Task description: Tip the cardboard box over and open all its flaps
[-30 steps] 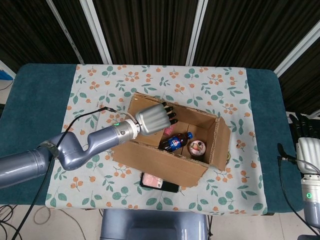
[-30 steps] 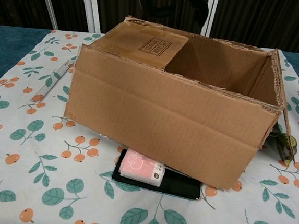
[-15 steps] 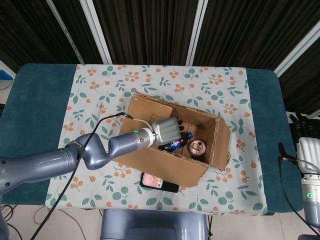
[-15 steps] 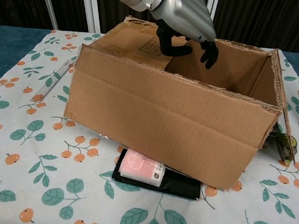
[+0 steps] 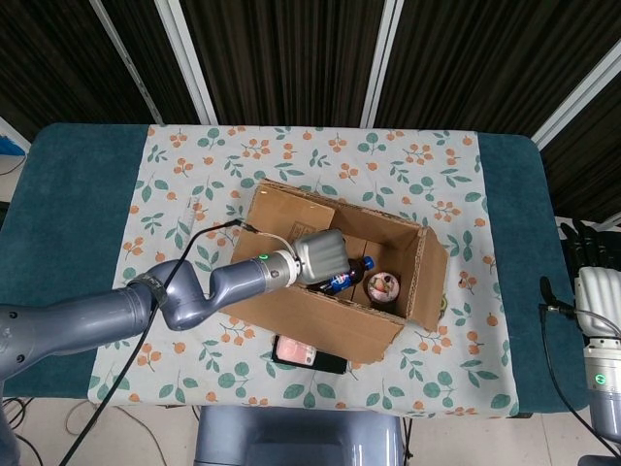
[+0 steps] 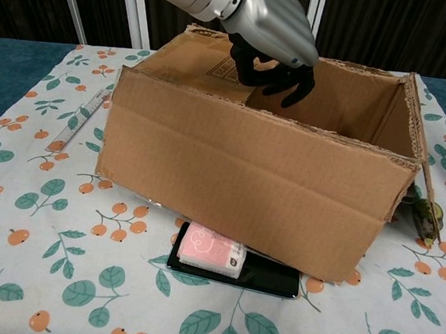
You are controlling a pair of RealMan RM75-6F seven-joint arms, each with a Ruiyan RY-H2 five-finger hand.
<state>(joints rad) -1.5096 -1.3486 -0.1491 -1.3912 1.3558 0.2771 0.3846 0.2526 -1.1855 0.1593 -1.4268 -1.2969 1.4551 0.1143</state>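
The left hand [image 6: 270,32] hangs over the cardboard box [image 6: 254,166], fingers curled. The box sits upright on the table [image 5: 82,204], holding a bottle [image 5: 342,277]. Tipping it could spill that bottle out.

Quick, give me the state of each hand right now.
Left hand: fingers curled inside the cardboard box, above its open top; whether it holds anything cannot be told.
Right hand: at the table's far edge, open and empty.
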